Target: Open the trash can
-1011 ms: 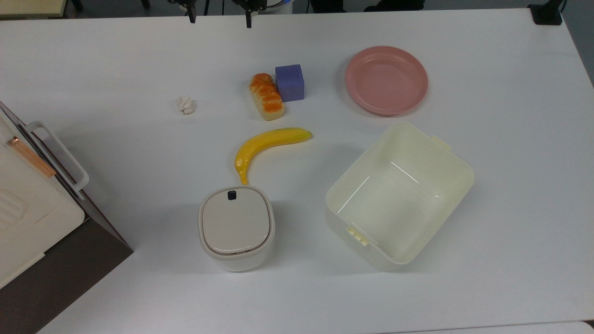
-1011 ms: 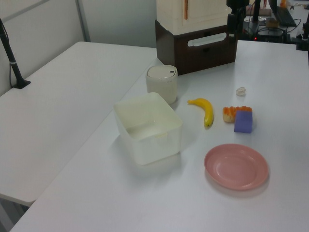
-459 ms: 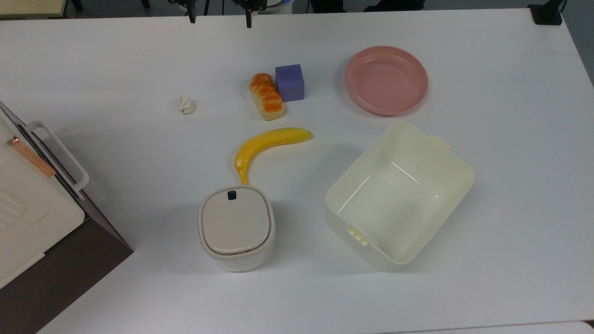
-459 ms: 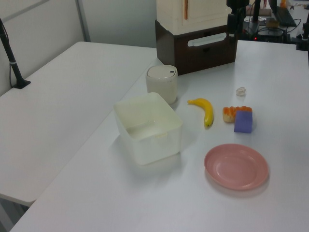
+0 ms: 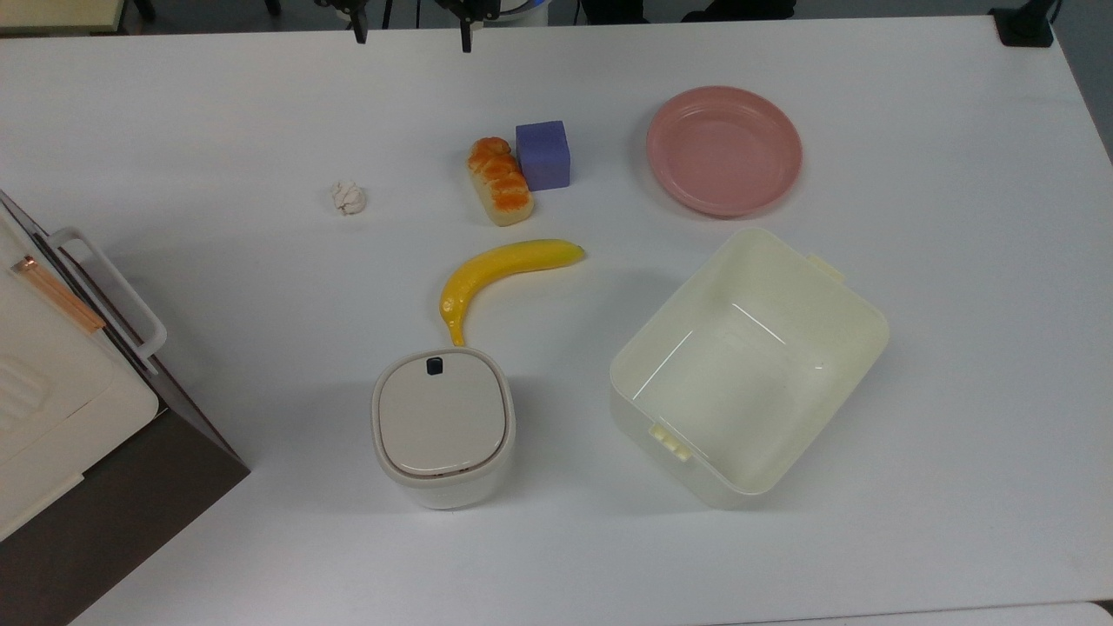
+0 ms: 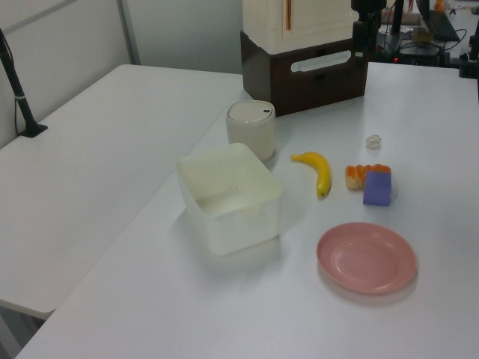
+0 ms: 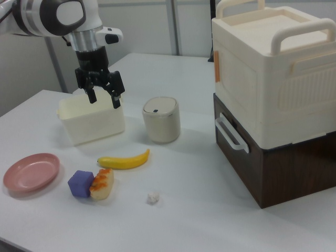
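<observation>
The small cream-white plastic trash can point(image 5: 443, 426) stands shut near the top view's bottom centre, a yellow banana point(image 5: 500, 274) just beside it. The black two-finger gripper point(image 7: 103, 93) hangs high, fingers spread. Missing the small black button point(image 5: 433, 366) risks tipping the light can.

cream trash can point(image 5: 443, 430) with beige-grey lid, yellow banana point(image 5: 500, 271), pink plate point(image 5: 723, 149), purple block point(image 5: 543, 155)
</observation>
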